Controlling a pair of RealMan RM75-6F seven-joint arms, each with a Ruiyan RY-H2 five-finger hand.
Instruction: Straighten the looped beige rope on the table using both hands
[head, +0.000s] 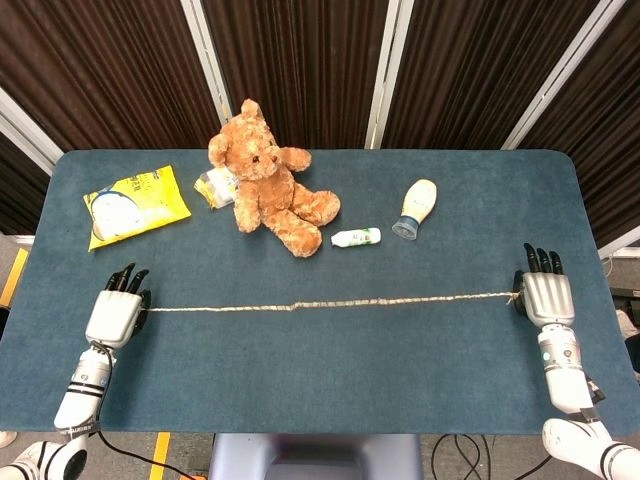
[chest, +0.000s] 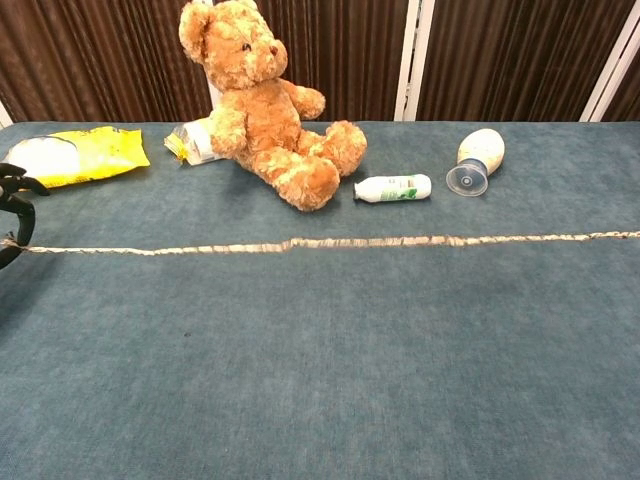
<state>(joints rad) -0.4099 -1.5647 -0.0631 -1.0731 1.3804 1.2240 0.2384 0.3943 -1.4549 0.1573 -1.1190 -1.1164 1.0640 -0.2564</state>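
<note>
The beige rope (head: 330, 303) runs taut in a nearly straight line across the table, with no loops left in it. It also crosses the whole chest view as a straight rope (chest: 330, 242). My left hand (head: 115, 312) pinches the rope's left end near the table's left edge. Only the dark fingertips of that left hand (chest: 12, 215) show at the chest view's left border. My right hand (head: 545, 295) pinches the right end near the right edge; the chest view cuts it off.
A brown teddy bear (head: 268, 182) sits at the back centre. A yellow snack bag (head: 135, 205) and a small packet (head: 215, 186) lie back left. A small white bottle (head: 356, 237) and a larger cream bottle (head: 416, 207) lie behind the rope.
</note>
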